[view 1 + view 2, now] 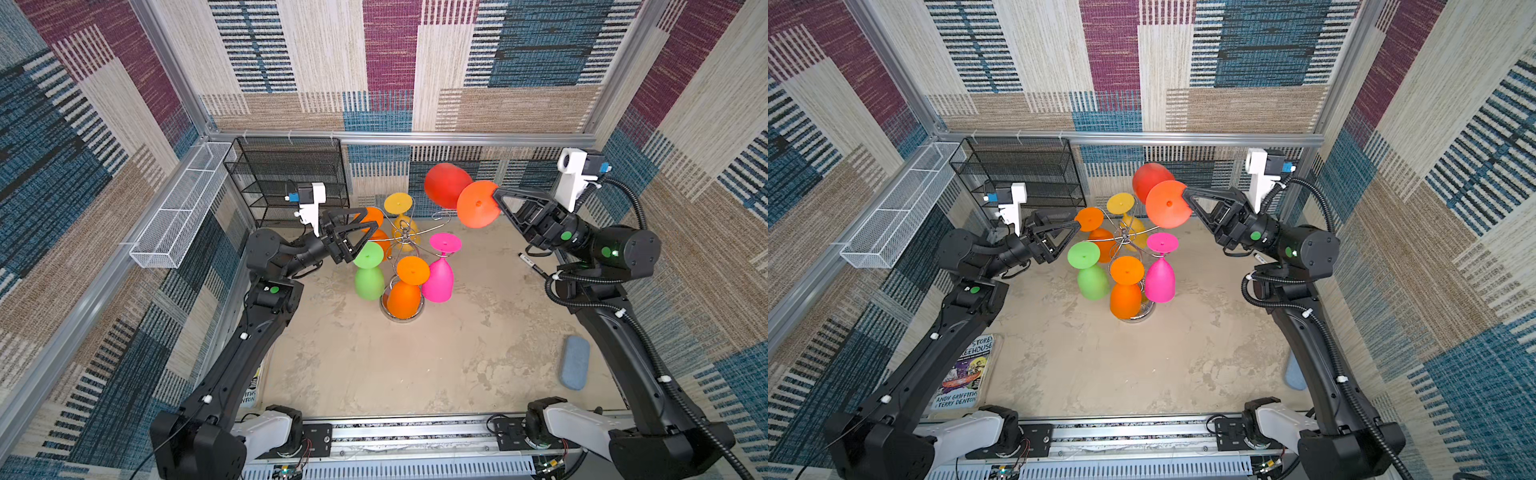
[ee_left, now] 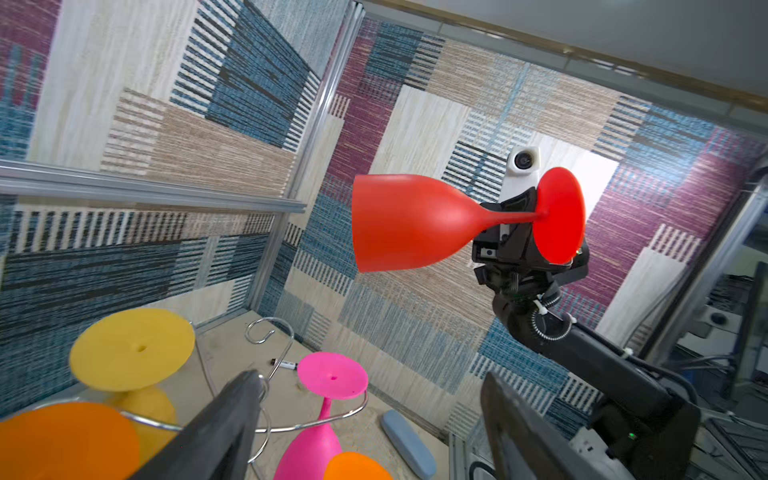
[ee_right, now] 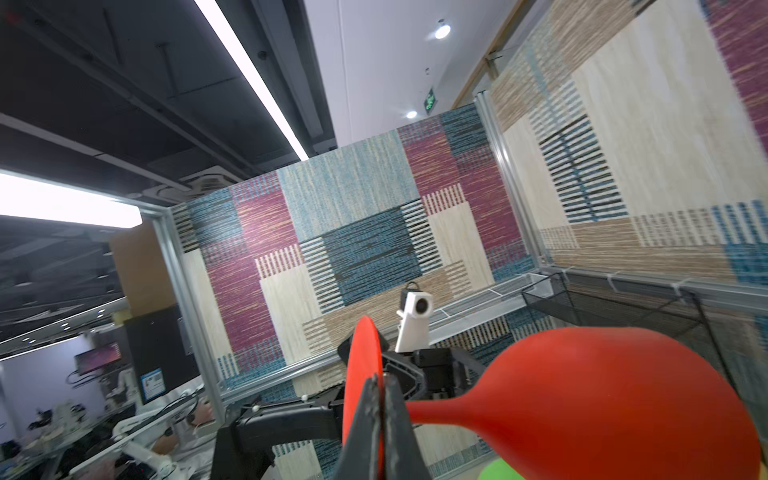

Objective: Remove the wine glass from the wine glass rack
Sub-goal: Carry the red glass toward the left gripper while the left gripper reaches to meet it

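Observation:
The wine glass (image 1: 446, 185) (image 1: 1148, 180) is red and lies on its side in the air, up and to the right of the wine glass rack. My right gripper (image 1: 496, 195) (image 3: 382, 380) is shut on the edge of its round foot (image 1: 478, 203). The wine glass rack (image 1: 401, 318) (image 1: 1142, 316) is chrome wire, and one curled arm (image 1: 440, 216) is bare. Yellow (image 1: 398, 203), green (image 1: 368, 255), pink (image 1: 444, 243) and two orange glasses (image 1: 412, 270) hang on it upside down. My left gripper (image 1: 368, 223) (image 2: 370, 386) stands open at the rack's left side with nothing between its fingers.
A black mesh shelf unit (image 1: 286, 178) stands at the back left, and a white mesh basket (image 1: 183, 208) hangs on the left wall. A blue case (image 1: 575, 368) and a marker (image 1: 532, 264) lie at the right. A book (image 1: 963, 374) lies at the front left.

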`<action>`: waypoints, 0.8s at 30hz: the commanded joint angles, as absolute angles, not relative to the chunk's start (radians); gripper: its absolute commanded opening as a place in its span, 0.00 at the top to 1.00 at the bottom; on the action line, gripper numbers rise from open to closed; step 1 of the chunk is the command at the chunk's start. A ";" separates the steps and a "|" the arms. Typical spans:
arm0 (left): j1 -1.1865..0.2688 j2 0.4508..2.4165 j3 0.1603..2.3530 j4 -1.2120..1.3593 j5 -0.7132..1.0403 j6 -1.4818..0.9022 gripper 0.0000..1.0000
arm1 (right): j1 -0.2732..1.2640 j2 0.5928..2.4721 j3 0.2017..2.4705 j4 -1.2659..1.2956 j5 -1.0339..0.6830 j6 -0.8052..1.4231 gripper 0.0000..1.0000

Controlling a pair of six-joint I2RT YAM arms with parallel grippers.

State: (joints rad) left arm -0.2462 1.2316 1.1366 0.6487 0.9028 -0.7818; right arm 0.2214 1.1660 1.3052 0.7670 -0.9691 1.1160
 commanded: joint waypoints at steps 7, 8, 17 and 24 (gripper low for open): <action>-0.245 1.376 1.232 1.013 1.056 -1.068 0.14 | 0.325 1.178 1.213 1.094 -0.965 1.250 1.00; -0.245 1.389 1.238 1.035 1.063 -1.088 0.14 | 0.331 1.180 1.205 1.103 -0.961 1.253 1.00; -0.253 1.473 1.257 1.234 1.088 -1.238 0.14 | 0.419 1.289 1.215 1.232 -0.953 1.325 1.00; -0.267 1.470 1.262 1.282 1.109 -1.272 0.25 | 0.429 1.324 1.231 1.234 -0.951 1.319 1.00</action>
